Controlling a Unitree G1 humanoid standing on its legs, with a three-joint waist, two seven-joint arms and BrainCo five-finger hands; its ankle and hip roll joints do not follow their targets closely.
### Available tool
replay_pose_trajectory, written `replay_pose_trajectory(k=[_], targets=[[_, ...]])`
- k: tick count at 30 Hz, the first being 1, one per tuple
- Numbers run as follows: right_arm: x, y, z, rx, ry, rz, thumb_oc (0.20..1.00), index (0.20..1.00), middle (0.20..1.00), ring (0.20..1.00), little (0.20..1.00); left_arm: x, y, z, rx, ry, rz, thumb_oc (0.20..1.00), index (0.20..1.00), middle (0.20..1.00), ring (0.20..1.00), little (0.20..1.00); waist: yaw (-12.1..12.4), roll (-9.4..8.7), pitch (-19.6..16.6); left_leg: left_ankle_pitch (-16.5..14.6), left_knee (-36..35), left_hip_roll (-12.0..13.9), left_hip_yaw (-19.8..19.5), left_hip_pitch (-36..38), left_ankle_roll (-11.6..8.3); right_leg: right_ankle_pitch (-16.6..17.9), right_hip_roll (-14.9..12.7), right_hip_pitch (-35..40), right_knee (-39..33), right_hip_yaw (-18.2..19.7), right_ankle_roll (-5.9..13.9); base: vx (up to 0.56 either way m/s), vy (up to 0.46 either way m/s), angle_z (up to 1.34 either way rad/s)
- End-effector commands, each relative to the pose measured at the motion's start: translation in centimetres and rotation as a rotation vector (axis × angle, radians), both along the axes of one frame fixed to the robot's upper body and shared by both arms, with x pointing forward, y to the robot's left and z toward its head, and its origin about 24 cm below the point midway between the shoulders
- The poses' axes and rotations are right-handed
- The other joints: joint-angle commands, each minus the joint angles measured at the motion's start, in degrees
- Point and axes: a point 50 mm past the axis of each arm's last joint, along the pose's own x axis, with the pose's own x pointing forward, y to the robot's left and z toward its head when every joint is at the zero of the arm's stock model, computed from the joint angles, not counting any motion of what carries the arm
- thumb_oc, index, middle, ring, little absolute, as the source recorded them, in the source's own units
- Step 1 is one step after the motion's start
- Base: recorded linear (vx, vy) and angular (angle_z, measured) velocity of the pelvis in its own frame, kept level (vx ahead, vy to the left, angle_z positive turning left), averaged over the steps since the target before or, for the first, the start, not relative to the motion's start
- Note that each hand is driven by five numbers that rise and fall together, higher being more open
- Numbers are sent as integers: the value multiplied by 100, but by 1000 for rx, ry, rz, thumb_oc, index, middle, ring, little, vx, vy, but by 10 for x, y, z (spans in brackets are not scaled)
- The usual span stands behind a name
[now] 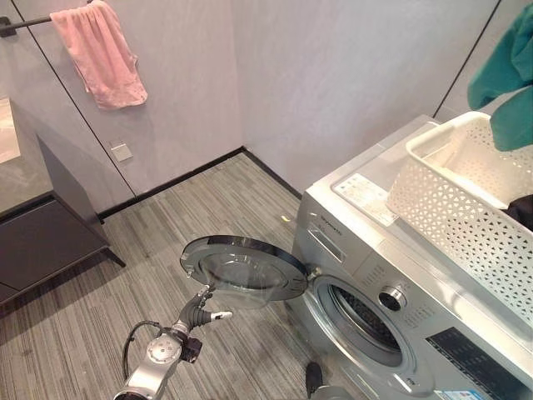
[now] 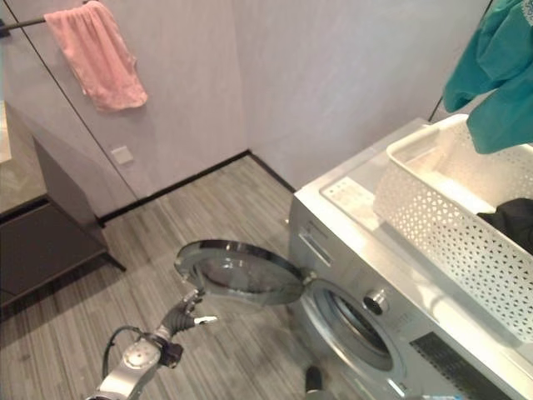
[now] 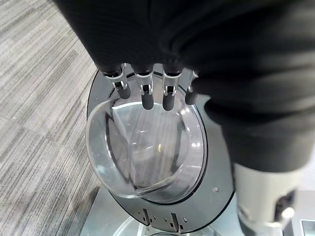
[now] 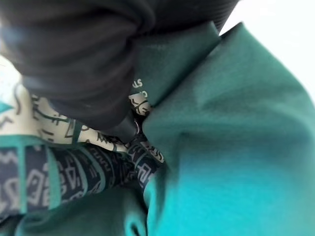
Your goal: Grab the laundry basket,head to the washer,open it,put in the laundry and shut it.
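I see the washer [image 1: 400,308] door [image 1: 246,267] swung wide, my left hand [image 1: 202,310] loose-fingered at its rim. The white basket [image 1: 466,208] sits atop. My right hand [image 4: 74,54] is buried in teal laundry [image 2: 491,75]; its grip I cannot tell. A pink towel [image 1: 100,54] hangs on the wall.

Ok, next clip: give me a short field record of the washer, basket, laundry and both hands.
washer door: swung open, drum opening exposed
laundry basket: white, on top of the washer
green garment: lifted above the basket
dark garment: inside the basket
left hand: fingers straight, by the door's outer edge
right hand: against the green garment, fingers hidden
pink towel: on wall rail
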Motion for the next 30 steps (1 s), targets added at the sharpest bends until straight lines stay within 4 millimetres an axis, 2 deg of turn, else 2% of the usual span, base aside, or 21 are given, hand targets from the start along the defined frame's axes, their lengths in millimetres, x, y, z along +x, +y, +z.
replay_pose_trajectory(k=[1,6,8,11,12,15,19,23,25,26,27,30], targets=[[-34,-7,37,3,-268,-83,200,200,200,200,200,24,7,21,90,-123,-49,1000,1000,1000,1000,1000,101,-525,-70,-905,921,-47,44,-14,411,-438,-545,58,18,377,367,-71,81,-7],[-44,-11,38,-11,-295,-112,200,200,200,200,200,19,16,19,98,-115,-7,1000,1000,1000,1000,1000,90,-603,-42,-1176,1265,-90,215,-29,511,-297,-615,-61,18,597,442,-47,79,-27],[-55,-8,40,-75,-312,-176,200,200,200,200,200,13,22,16,101,-103,27,1000,1000,1000,1000,1000,-12,-622,-54,-1318,1378,-141,329,22,587,-196,-655,-115,18,695,517,-52,107,-35],[-65,-10,36,-114,-308,-246,200,200,200,200,200,8,25,13,108,-91,32,1000,1000,1000,1000,1000,14,-668,-79,-1404,1410,-199,445,86,646,-125,-697,-153,18,787,591,-35,114,-29],[-73,-15,34,-148,-301,-335,200,200,200,200,200,2,28,9,108,-73,52,1000,1000,1000,1000,1000,-104,-659,-113,-1448,1420,-232,488,133,673,-76,-744,-169,18,812,633,-19,105,-24],[-88,-28,10,-136,-267,-425,200,200,200,200,200,-2,28,6,112,-63,57,1000,1000,1000,1000,1000,-170,-695,-146,-1537,1402,-340,516,195,768,15,-817,-182,18,841,717,-16,127,-11],[-100,-43,-35,-66,-152,-491,200,200,200,200,200,-10,32,2,116,-45,82,1000,1000,1000,1000,1000,-302,-713,-145,-1683,1374,-495,658,336,905,111,-908,-242,24,975,838,-33,96,-11],[-115,-61,-66,5,-64,-578,200,200,200,200,200,-17,36,-2,130,-21,92,1000,1000,1000,1000,1000,-433,-706,-170,-1779,1443,-583,716,409,991,158,-975,-240,39,1050,863,-1,76,-22],[-128,-75,-79,34,-20,-670,200,200,200,200,200,-20,38,-4,131,-12,104,1000,1000,1000,1000,1000,-522,-689,-189,-1800,1445,-618,729,432,1023,192,-1003,-243,53,1029,874,-13,81,-17],[-140,-86,-92,50,36,-764,200,200,200,200,200,-24,39,-7,130,-1,118,1000,1000,1000,1000,1000,-601,-673,-204,-1821,1407,-655,736,478,1064,206,-1012,-279,104,1042,878,-8,80,6],[-141,-86,-92,49,37,-767,200,200,200,200,200,-24,39,-7,130,1,116,1000,1000,1000,1000,1000,-587,-690,-210,-1787,1402,-670,745,470,1061,226,-1024,-297,111,1053,878,-10,75,2],[-151,-100,-132,154,177,-830,200,200,200,200,200,-26,37,-10,129,8,127,1000,1000,1000,1000,1000,-693,-647,-188,-1844,1319,-751,791,587,1148,215,-1013,-386,239,1138,878,2,71,-4]])
